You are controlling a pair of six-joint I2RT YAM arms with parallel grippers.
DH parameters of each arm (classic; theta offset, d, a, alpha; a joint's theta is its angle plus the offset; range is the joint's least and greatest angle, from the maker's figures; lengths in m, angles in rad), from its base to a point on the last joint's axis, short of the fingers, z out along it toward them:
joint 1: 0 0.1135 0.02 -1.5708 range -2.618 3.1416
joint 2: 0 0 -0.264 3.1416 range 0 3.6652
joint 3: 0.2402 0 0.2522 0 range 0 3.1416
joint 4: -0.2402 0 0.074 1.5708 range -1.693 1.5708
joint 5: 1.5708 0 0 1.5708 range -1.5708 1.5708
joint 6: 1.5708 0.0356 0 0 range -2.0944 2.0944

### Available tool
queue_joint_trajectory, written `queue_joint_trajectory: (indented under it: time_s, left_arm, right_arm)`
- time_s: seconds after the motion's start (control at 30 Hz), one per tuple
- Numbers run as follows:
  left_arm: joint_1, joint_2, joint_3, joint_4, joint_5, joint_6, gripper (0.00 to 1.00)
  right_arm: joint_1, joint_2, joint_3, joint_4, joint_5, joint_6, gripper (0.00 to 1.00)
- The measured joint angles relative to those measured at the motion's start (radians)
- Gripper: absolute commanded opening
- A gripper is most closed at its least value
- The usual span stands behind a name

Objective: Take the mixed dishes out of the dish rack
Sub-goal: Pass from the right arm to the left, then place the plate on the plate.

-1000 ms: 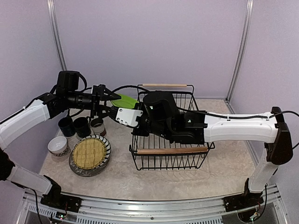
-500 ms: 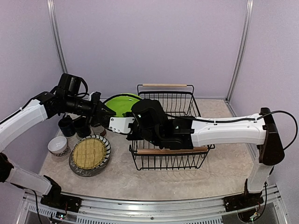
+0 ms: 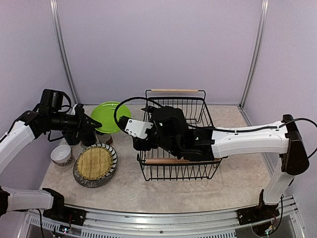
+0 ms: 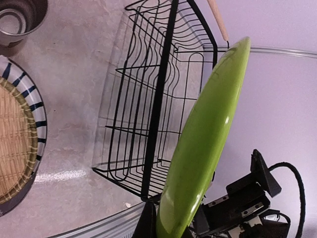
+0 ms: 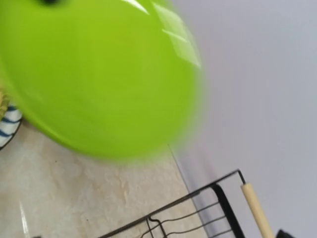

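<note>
Table (image 3: 163, 194) of pale stone look carries everything here. On its middle and right part stands the large rectangular black wire dish rack (image 3: 197, 105), with one light wooden bar handle on its far side and one on its near side.

The right arm (image 3: 247, 139) is held high above the rack and reaches to the left. The right gripper (image 3: 139, 145) is at the left side of the rack. Its jaws are apart.

The left arm (image 3: 17, 139) comes in from the left edge. The left gripper (image 3: 94, 125) is clamped on the rim of the round lime-green plate (image 3: 110, 117). This plate is in the air, tilted, over the far left part of the table, just left of the rack and not touching it.

Below, near the left edge, lies the round plate with dark and white stripes on its rim (image 3: 113, 157), with a woven straw mat (image 3: 94, 162) in it. Left of it sits a small white patterned bowl (image 3: 61, 154). Behind these, partly hidden by the left arm, stand dark mugs (image 3: 74, 140).
</note>
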Motion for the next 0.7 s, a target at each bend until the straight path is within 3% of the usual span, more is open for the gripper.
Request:
queue_joint_trajectory:
  time_s: [0.13,0.4,0.7]
  left_arm:
    - [0.088,-0.102,-0.119,-0.04,-0.034,0.004,0.0]
    - [0.111,-0.301,-0.362,-0.057,-0.15,-0.046,0.0]
    - [0.14,-0.228,-0.416,-0.034,-0.206,-0.051,0.0]
  right_arm:
    - [-0.049,-0.079,-0.063,0.031,-0.025,0.093,1.0]
    - [-0.162,-0.211,-0.161,0.103,-0.085,0.279,1.0]
    - [-0.202,-0.31,-0.261,0.158,-0.166,0.396,1.0]
